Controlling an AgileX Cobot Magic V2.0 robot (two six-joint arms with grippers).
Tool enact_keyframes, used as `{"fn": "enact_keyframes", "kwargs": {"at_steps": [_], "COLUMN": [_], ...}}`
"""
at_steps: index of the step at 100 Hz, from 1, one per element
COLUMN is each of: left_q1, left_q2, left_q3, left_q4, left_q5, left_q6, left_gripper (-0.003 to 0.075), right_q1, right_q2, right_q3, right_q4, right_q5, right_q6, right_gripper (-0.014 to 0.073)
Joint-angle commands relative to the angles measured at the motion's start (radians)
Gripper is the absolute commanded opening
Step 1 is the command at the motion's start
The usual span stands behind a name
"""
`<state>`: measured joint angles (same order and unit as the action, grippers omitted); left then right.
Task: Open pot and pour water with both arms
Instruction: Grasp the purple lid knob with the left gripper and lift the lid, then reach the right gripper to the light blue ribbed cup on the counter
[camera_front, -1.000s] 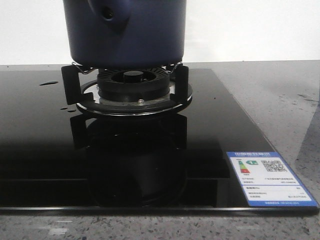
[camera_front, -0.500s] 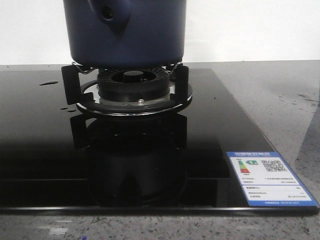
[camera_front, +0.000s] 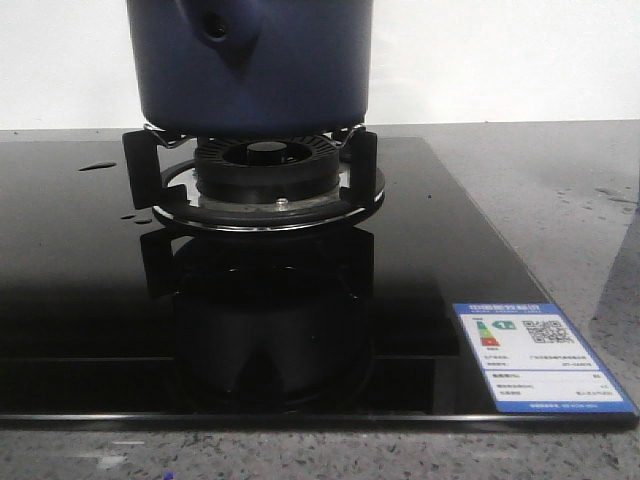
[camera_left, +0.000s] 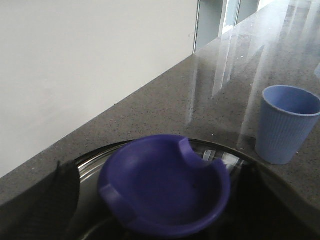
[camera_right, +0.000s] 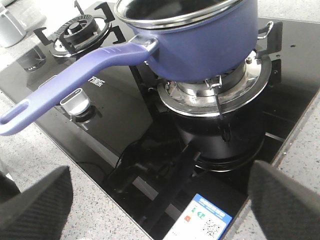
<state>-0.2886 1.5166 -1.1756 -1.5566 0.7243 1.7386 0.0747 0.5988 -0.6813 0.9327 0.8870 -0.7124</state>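
The dark navy-blue cylindrical pot (camera_front: 250, 65) with a long blue handle (camera_right: 75, 82) sits lidded on the black gas burner (camera_front: 262, 165) of a glossy black glass cooktop (camera_front: 420, 260) on the speckled grey surface (camera_front: 560, 190). The left gripper (camera_left: 150, 225) is open around the glass lid's blue bowl-shaped knob (camera_left: 165, 185); a pale blue ribbed cup (camera_left: 287, 122) stands at its 2 o'clock. The right gripper (camera_right: 155, 215) hangs spread wide, holding nothing, near the pot's handle.
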Motion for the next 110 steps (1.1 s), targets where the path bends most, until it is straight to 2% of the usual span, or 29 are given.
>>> {"fn": "enact_keyframes", "kwargs": {"at_steps": [1, 23, 35, 44, 61, 75, 110], "left_q1": [-0.007, -0.007, -0.007, -0.007, -0.007, -0.007, 0.000], "left_q2": [-0.018, 0.030, 0.040, 0.040, 0.040, 0.033, -0.068], "left_q3": [-0.037, -0.037, -0.037, -0.037, -0.037, -0.039, -0.108], "left_q4": [-0.083, -0.107, -0.126, -0.139, -0.168, -0.177, -0.181], "left_q5": [0.010, 0.099, 0.141, 0.152, 0.160, 0.165, 0.158], "left_q6": [0.025, 0.039, 0.039, 0.039, 0.039, 0.039, 0.034], "left_gripper": [0.0590, 0.0589, 0.0562, 0.0509, 0.0363, 0.0295, 0.0291], "right_q1": [-0.002, -0.002, -0.002, -0.002, -0.002, -0.002, -0.002], "right_q2": [0.008, 0.008, 0.008, 0.008, 0.008, 0.008, 0.010], "right_q3": [-0.033, -0.033, -0.033, -0.033, -0.033, -0.033, -0.033], "right_q4": [0.050, 0.050, 0.050, 0.050, 0.050, 0.050, 0.050], "right_q5": [-0.039, -0.041, -0.043, -0.045, -0.045, -0.047, -0.098], "right_q6": [-0.013, -0.013, -0.013, -0.013, -0.013, -0.013, -0.013], "right_gripper": [0.0624, 0.0624, 0.0624, 0.0624, 0.0624, 0.0624, 0.0624]}}
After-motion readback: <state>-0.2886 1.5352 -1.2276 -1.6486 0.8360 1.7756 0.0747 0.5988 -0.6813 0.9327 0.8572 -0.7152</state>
